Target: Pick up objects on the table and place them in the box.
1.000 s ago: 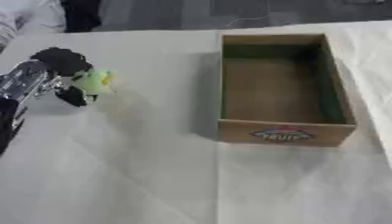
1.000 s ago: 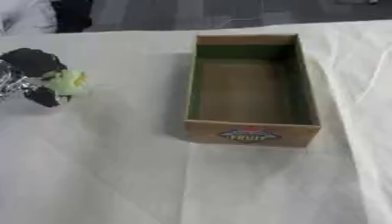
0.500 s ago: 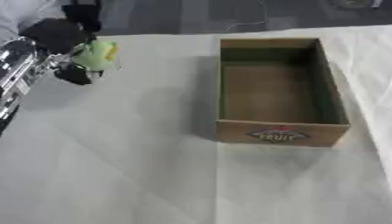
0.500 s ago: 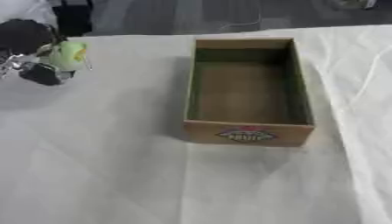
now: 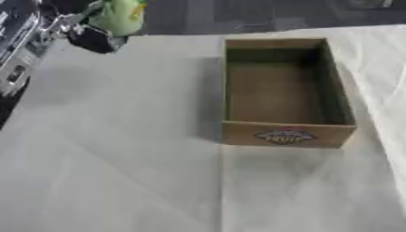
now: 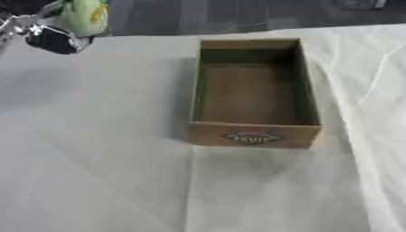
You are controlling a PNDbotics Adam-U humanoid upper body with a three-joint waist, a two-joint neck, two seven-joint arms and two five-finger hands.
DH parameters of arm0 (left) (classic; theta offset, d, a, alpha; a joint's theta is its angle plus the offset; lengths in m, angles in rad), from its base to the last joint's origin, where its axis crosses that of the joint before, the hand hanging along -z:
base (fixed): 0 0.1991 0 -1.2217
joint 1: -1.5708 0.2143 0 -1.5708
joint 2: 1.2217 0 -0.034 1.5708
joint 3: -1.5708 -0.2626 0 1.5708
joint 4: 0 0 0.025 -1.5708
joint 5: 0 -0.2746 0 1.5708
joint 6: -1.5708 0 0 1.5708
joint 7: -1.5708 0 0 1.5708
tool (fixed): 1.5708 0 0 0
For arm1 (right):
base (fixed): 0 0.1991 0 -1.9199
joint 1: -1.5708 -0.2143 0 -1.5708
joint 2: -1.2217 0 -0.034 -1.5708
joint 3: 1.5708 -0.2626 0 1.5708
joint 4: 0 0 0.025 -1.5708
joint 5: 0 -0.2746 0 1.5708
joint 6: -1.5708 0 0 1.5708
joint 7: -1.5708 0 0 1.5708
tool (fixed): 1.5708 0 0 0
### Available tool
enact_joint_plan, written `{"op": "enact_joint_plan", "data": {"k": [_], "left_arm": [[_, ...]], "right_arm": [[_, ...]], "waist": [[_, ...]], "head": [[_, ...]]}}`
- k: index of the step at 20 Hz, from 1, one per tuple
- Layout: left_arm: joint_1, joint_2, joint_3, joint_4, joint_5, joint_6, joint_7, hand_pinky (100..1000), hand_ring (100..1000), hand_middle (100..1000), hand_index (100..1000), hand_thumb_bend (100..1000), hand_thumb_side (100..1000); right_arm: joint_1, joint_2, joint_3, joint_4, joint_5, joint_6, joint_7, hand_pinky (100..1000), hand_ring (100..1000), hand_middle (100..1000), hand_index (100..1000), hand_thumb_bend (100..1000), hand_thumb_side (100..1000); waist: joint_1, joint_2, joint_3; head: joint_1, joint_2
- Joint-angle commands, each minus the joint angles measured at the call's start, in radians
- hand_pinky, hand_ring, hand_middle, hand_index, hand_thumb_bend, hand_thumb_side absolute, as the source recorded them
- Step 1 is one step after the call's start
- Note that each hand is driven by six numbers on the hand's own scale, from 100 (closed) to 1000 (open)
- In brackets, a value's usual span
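Note:
A pale green, pear-like object [image 5: 119, 17] is held high at the upper left, well above the table. My left hand [image 5: 83, 31] is shut on it, black fingers curled round its lower side. The arm comes in from the left edge. An open brown cardboard box [image 5: 284, 131] with a fruit label on its front wall stands right of centre, and nothing shows inside it. The held object is to the left of the box and apart from it. My right hand shows in neither view.
A white cloth [image 5: 119, 158] covers the table, with creases at the right. The table's far edge runs along the top, with dark floor beyond it.
My left hand has lifted the green object up and away from the table, rising toward the upper left of the view. The box has stayed in place.

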Motion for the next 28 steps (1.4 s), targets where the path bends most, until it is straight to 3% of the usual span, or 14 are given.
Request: {"op": "enact_joint_plan", "data": {"k": [1, 7, 12, 21, 28], "left_arm": [[-0.047, -0.034, 0.008, -0.021, -0.037, -0.008, -0.008, 248, 462, 366, 404, 100, 521], [-0.076, -0.086, 0.009, -0.019, -0.08, -0.018, -0.007, 247, 460, 362, 402, 100, 521], [-0.144, -0.174, 0.006, -0.035, -0.112, -0.012, 0.033, 224, 440, 350, 393, 100, 509], [-0.242, -0.377, -0.035, 0.124, -0.235, -0.012, 0.113, 245, 463, 361, 405, 100, 500], [-0.284, -0.441, -0.069, 0.237, -0.338, -0.04, 0.153, 276, 494, 383, 426, 100, 495]], "right_arm": [[-0.015, -0.022, 0.001, -0.014, -0.008, -0.006, 0.002, 774, 808, 669, 706, 100, 1000], [-0.019, -0.021, 0.002, -0.014, -0.01, -0.009, 0.004, 774, 808, 669, 706, 100, 1000], [-0.041, -0.006, 0.01, -0.014, -0.019, -0.015, 0.01, 774, 807, 669, 706, 100, 1000], [-0.075, 0.003, 0.02, -0.014, -0.028, -0.025, 0.018, 774, 807, 669, 706, 100, 1000], [-0.094, 0.011, 0.023, -0.014, -0.034, -0.03, 0.017, 774, 807, 668, 706, 100, 1000]], "waist": [[-0.006, -0.024, -0.004], [-0.007, -0.024, -0.007], [-0.013, -0.014, -0.043], [-0.008, 0.006, -0.07], [-0.007, 0.021, -0.088]], "head": [[0.002, 0.015], [0.006, 0.015], [0.056, -0.014], [0.093, -0.047], [0.113, -0.066]]}}
